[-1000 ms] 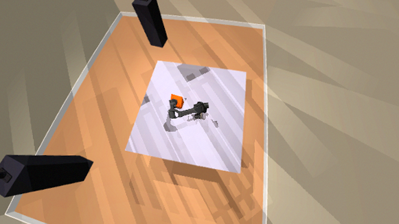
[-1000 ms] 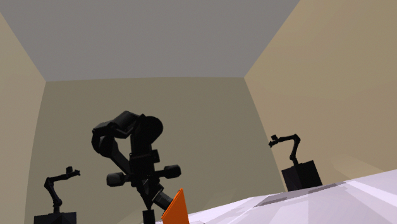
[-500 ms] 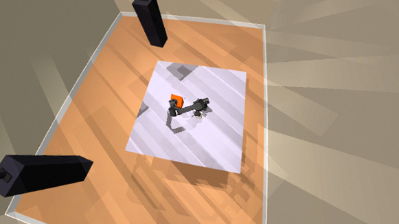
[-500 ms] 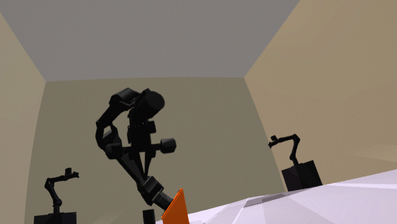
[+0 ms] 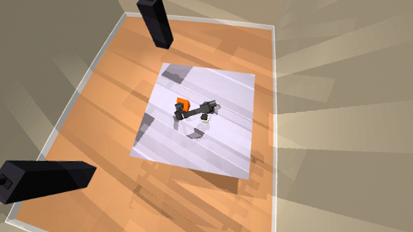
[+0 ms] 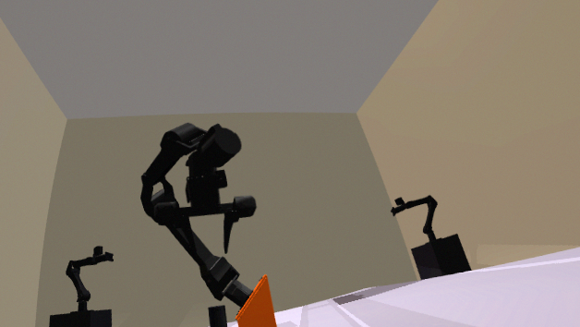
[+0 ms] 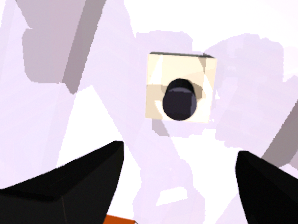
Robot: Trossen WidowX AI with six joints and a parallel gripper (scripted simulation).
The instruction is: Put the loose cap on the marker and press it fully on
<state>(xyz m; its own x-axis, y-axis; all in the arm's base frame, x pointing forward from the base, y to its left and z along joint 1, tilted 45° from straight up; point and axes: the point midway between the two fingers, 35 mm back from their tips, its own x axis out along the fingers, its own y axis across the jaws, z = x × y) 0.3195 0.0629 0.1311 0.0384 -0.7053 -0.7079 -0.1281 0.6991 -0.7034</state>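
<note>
Wrist view: 1 dark capped marker (image 5: 204, 116) (image 6: 217, 316) (image 7: 179, 102) upright in 1 cream block (image 5: 206, 120) (image 7: 156, 107); 2 jaws (image 5: 213, 103) (image 6: 203, 251) wide apart, gripping 0 things.

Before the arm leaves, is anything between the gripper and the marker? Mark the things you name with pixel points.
In the wrist view, nothing shows between the gripper (image 7: 180, 149) and the dark capped-looking marker (image 7: 179, 103).

1. Exterior view: dark cylinder (image 5: 204, 116) (image 6: 217, 316) (image 7: 180, 104) cut off at seven o'clock; orange panel (image 5: 182, 103) (image 6: 259, 308) (image 7: 120, 219) cut off at six;
2. Wrist view: panel mostly beyond the seven o'clock edge; cylinder's cap seating cannot be told;
3. Top view: cylinder too small for detail.
</note>
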